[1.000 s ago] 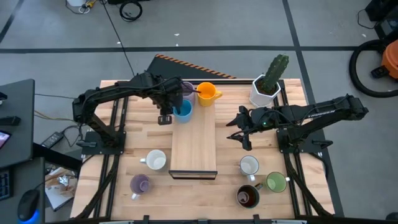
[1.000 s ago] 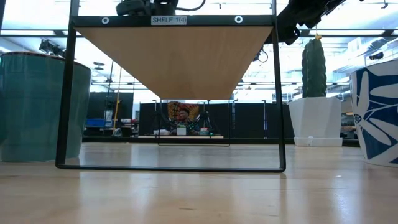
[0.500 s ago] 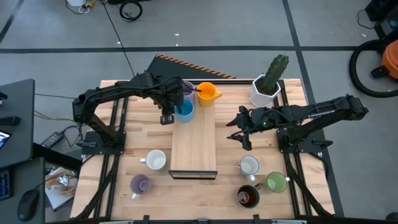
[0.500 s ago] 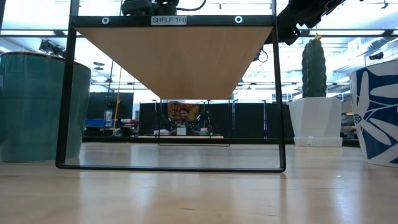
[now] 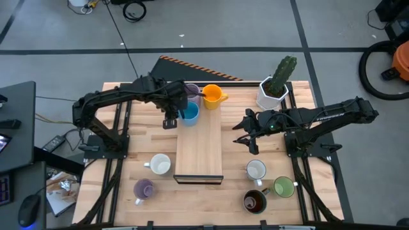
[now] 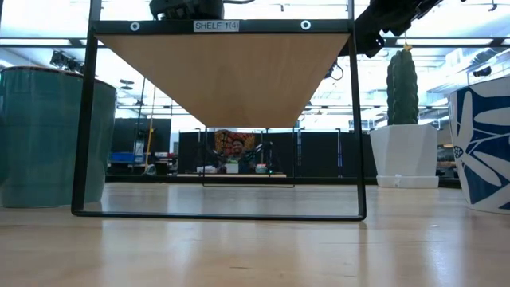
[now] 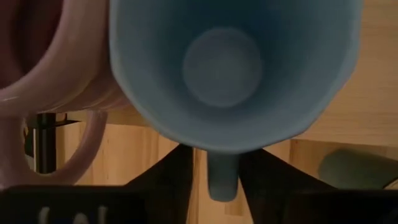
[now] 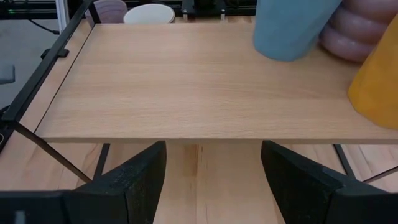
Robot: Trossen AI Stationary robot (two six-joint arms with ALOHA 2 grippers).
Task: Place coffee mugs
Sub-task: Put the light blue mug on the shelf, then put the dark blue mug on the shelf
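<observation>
A blue mug point(image 5: 188, 114) stands upright on the far left corner of the wooden shelf point(image 5: 199, 150), beside a lilac mug point(image 5: 192, 91) and an orange mug point(image 5: 212, 96). My left gripper point(image 5: 170, 120) points steeply down at the shelf's left edge. Its fingers stand apart on either side of the blue mug's handle point(image 7: 222, 180), which juts over that edge. My right gripper point(image 5: 246, 135) waits open to the right of the shelf, aimed at its top point(image 8: 186, 81), with nothing between its fingers. My left gripper's fingers point(image 7: 171, 177) straddle the blue mug's handle from above. A strip of wood shows between one finger and the handle. Whether the other finger point(image 7: 264, 177) touches the handle I cannot tell. The mug rests on its base on the shelf.
On the table near the front stand a white mug point(image 5: 160, 165), a lilac mug point(image 5: 143, 189), another white mug point(image 5: 256, 170), a green mug point(image 5: 283, 187) and a dark brown mug point(image 5: 254, 202). A white pot with a cactus point(image 5: 273, 89) stands at the far right.
</observation>
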